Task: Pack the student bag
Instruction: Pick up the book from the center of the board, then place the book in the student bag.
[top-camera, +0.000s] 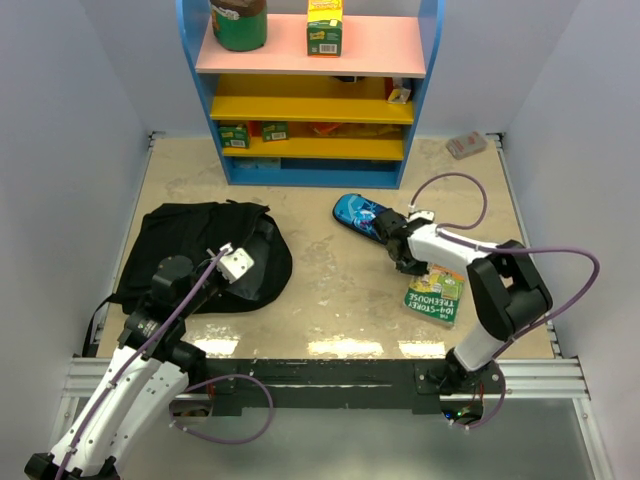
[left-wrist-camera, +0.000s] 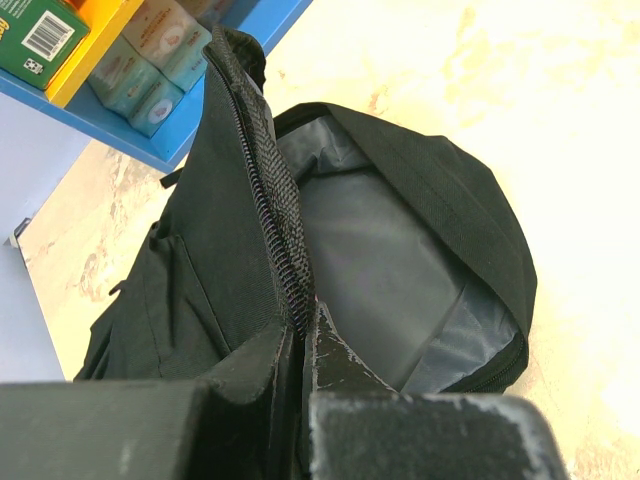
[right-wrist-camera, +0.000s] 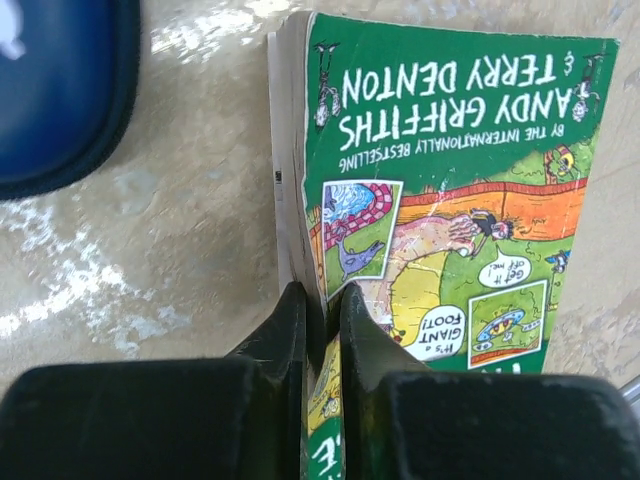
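Note:
The black student bag (top-camera: 200, 255) lies at the left of the table. My left gripper (top-camera: 238, 262) is shut on its zipper edge (left-wrist-camera: 275, 190) and holds the flap up, so the grey lining (left-wrist-camera: 390, 280) shows. A green paperback book (top-camera: 435, 290) lies at the right; its cover (right-wrist-camera: 450, 170) fills the right wrist view. My right gripper (top-camera: 408, 262) is shut on the book's edge, one finger (right-wrist-camera: 285, 325) at the page side and the other on the cover. The gripper also shows in the right wrist view (right-wrist-camera: 322, 300).
A blue patterned pencil case (top-camera: 362, 215) lies just left of the right gripper, and its corner shows in the right wrist view (right-wrist-camera: 60, 90). A blue shelf unit (top-camera: 315, 90) with boxes stands at the back. A small packet (top-camera: 466, 145) lies at the far right corner.

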